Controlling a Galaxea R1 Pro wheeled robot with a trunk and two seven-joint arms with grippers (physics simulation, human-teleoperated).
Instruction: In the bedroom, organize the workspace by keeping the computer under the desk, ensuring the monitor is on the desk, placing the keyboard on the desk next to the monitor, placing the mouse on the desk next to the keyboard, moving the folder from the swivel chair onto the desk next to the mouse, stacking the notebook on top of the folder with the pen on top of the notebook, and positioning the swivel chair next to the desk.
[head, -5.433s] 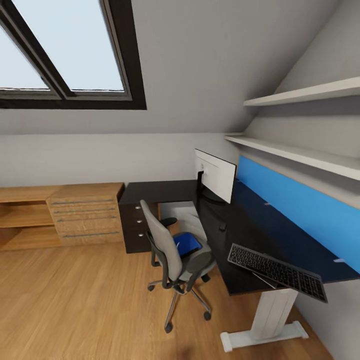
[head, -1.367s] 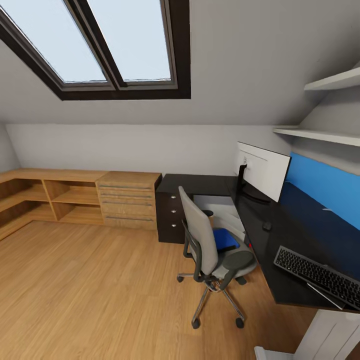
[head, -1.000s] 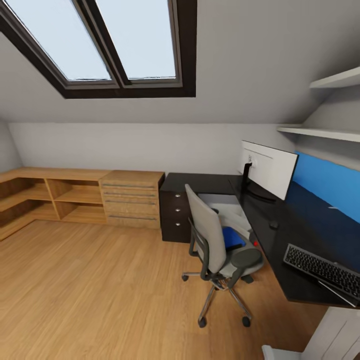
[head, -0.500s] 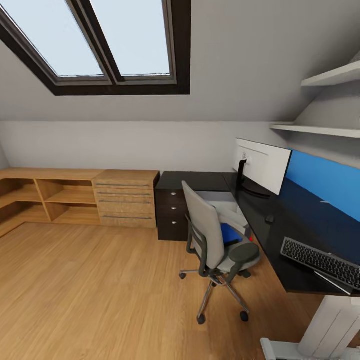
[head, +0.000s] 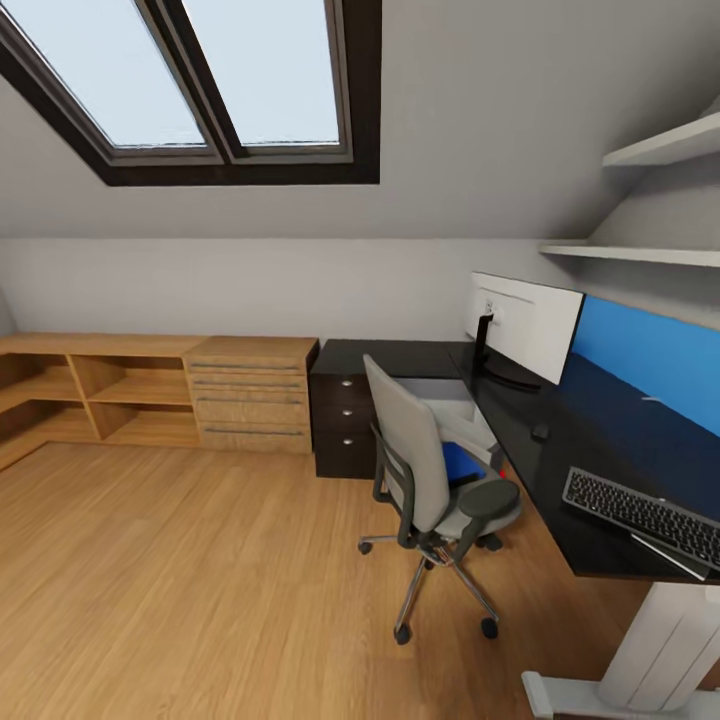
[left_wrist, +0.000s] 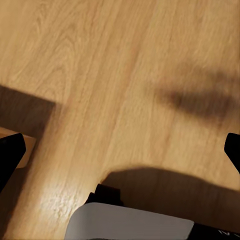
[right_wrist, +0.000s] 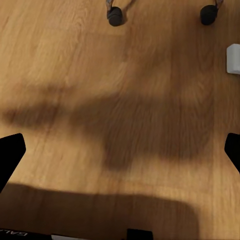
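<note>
1. The wood floor (head: 180, 580) is spreading across the near and left part of the room, under a sloped wall with a skylight (head: 200, 80).
2. The black desk (head: 590, 470) is running along the right wall from far to near, standing on a white leg (head: 660, 640) at its near end, with a blue panel (head: 650, 360) behind it and two shelves (head: 640, 255) above.
3. Wooden shelving (head: 90, 395) and a wooden drawer unit (head: 250, 395) are lining the far wall on the left; a dark drawer unit (head: 345, 420) is sitting just right of them, under the desk's far end.
4. The chair (head: 425, 490) is standing on the floor just left of the desk, its back turned toward the camera.
5. The monitor (head: 525, 325) is standing upright at the far part of the desk.
6. The keyboard (head: 645, 515) is lying at the near right of the desk, well apart from the monitor.
7. The blue folder (head: 460, 462) is lying on the chair seat.
8. The mouse (head: 540, 432) is sitting on the desk between monitor and keyboard.
9. The left gripper (left_wrist: 120, 150) is hanging over bare floor, its fingertips (left_wrist: 10, 155) spread wide, holding nothing.
10. The right gripper (right_wrist: 120, 150) is hanging wide open and empty over shadowed floor, with two chair casters (right_wrist: 115, 16) beyond it.
</note>
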